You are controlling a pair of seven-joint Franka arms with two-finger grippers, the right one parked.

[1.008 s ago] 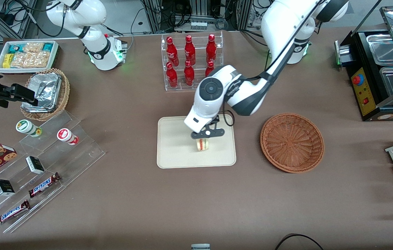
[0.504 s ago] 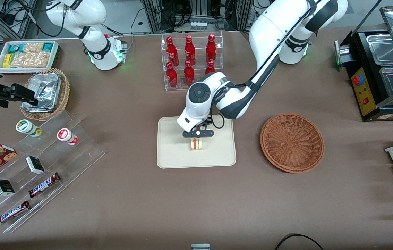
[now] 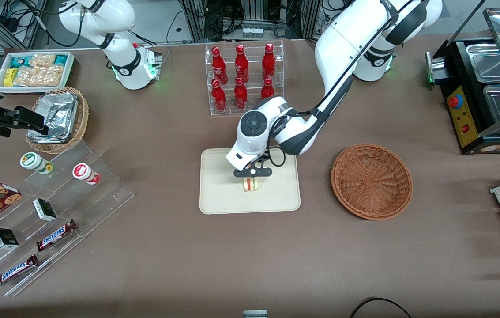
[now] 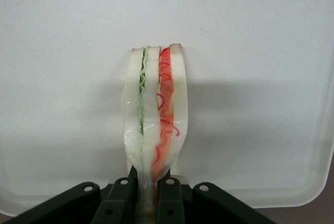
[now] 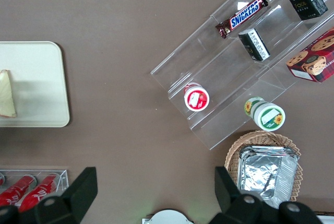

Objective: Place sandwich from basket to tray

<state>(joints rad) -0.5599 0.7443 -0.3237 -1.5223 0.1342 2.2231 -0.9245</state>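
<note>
Front view: we note gripper clamped on sandwich, tray centre, basket at 3 o'clock; wedge stands on edge, may topple on release

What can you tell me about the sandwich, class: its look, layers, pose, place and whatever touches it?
The sandwich is a pale bread wedge with a green layer and an orange-red layer between white slices, apparently wrapped in clear film. It stands on edge over the cream tray, near the tray's middle. The left arm's claw is shut on it, its dark fingers pinching one end. Whether its lower edge touches the tray cannot be told. The reddish-brown basket beside the tray holds nothing.
</note>
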